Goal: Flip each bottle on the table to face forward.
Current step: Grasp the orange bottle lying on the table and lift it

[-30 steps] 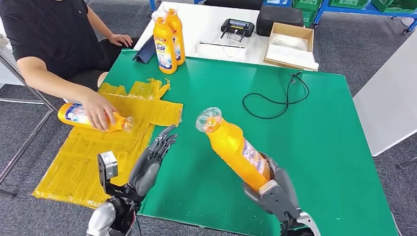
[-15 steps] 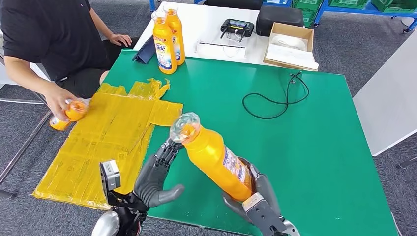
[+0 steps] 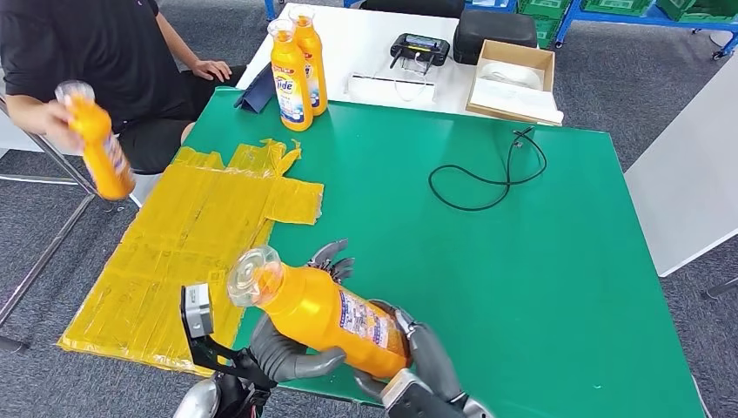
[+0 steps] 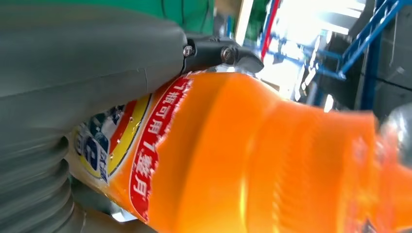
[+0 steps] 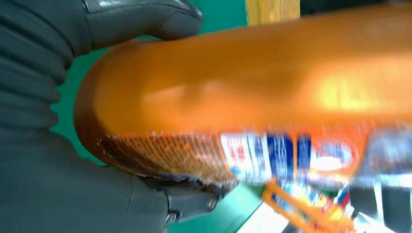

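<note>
We are gripping the orange plastic detergent bottle (image 3: 326, 315) base in our right hand (image 3: 422, 357); cap pointing ten o'clock, left hand (image 3: 291, 353) cupping underneath.

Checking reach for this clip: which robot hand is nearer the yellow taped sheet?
Left. The left hand is beside the yellow sheet's near edge, under the bottle; the right hand is farther off over the green table.

Grey carpet floor (image 3: 609, 78), green table (image 3: 540, 261) abutting a white table (image 3: 374, 43), blue shelving (image 3: 609, 17) with green crates (image 3: 557, 10) behind.
</note>
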Robot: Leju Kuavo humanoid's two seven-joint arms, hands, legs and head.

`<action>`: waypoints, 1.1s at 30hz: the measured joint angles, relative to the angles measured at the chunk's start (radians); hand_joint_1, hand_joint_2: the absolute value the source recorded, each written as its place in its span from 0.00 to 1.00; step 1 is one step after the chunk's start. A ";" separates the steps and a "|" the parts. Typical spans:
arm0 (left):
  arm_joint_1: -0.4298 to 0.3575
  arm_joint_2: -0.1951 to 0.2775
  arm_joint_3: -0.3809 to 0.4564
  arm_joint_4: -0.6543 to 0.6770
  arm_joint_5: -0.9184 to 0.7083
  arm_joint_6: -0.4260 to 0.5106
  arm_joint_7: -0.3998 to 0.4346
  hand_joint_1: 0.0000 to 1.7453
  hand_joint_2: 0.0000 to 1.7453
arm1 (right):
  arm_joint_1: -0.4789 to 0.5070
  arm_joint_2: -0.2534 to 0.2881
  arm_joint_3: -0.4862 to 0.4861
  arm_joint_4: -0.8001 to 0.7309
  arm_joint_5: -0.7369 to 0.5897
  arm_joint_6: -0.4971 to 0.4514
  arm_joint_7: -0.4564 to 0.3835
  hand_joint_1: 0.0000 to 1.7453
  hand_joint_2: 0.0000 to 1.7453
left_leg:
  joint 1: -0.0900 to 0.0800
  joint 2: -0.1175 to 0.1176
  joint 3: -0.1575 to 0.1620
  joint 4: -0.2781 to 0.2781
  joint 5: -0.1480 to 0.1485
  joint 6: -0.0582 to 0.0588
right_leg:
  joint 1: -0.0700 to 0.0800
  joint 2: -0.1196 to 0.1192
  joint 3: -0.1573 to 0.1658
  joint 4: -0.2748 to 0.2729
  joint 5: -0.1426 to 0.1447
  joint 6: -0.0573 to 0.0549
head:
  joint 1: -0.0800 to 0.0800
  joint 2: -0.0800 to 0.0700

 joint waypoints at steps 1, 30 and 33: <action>0.000 0.006 -0.010 0.002 0.036 -0.005 0.007 0.00 1.00 | -0.007 -0.006 0.018 0.011 0.003 -0.002 0.000 1.00 1.00 | 0.000 0.000 0.000 0.000 0.000 0.000 | 0.000 0.000 0.000 0.000 0.000 0.000 | 0.000 0.000; 0.011 0.081 -0.063 0.023 -0.001 -0.007 -0.042 1.00 1.00 | -0.069 -0.076 0.153 0.125 0.024 -0.023 0.014 1.00 1.00 | 0.000 0.000 0.000 0.000 0.000 0.000 | 0.000 0.000 -0.001 0.000 0.000 0.000 | 0.000 0.000; 0.011 0.081 -0.063 0.023 -0.008 -0.007 -0.048 1.00 1.00 | -0.069 -0.076 0.155 0.126 0.024 -0.024 0.015 1.00 1.00 | 0.000 0.000 0.000 0.000 0.000 0.000 | 0.000 0.000 -0.001 0.000 0.000 0.000 | 0.000 0.000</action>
